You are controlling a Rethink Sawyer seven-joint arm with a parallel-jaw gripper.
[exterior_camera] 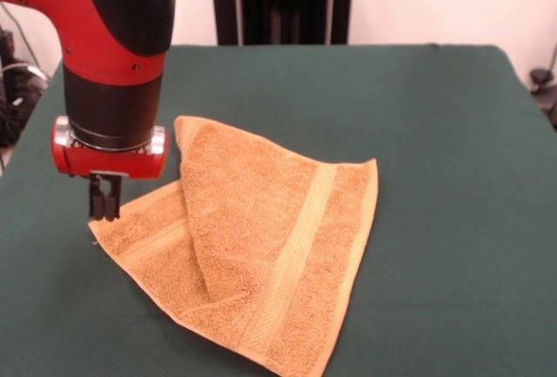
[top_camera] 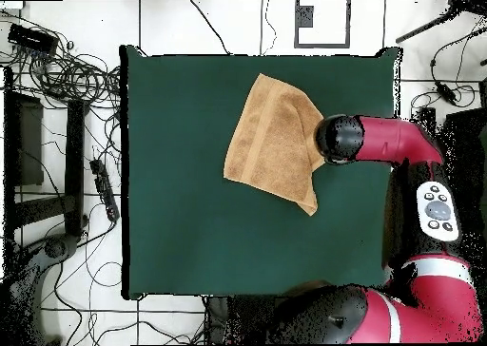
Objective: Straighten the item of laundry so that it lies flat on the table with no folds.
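In the front view, the towel [exterior_camera: 261,255] is seen lying on the table [exterior_camera: 435,133] with one part folded over the rest, so that an under layer shows at the picture's left. The gripper [exterior_camera: 104,205] is held just above that under layer's corner; its jaws appear drawn close together, with nothing caught between them. For the step to be done well, the corner of the folded-over flap probably should be pinched and carried outward, low and slowly, so that the cloth is not dragged into new creases. The table's dark green felt is likely to grip the terry.

In the overhead view, the towel [top_camera: 274,138] is found around the table's middle, a little toward the picture's top, the arm's head beside it. Cables [top_camera: 67,71] are strewn over the tiled floor [top_camera: 190,24].
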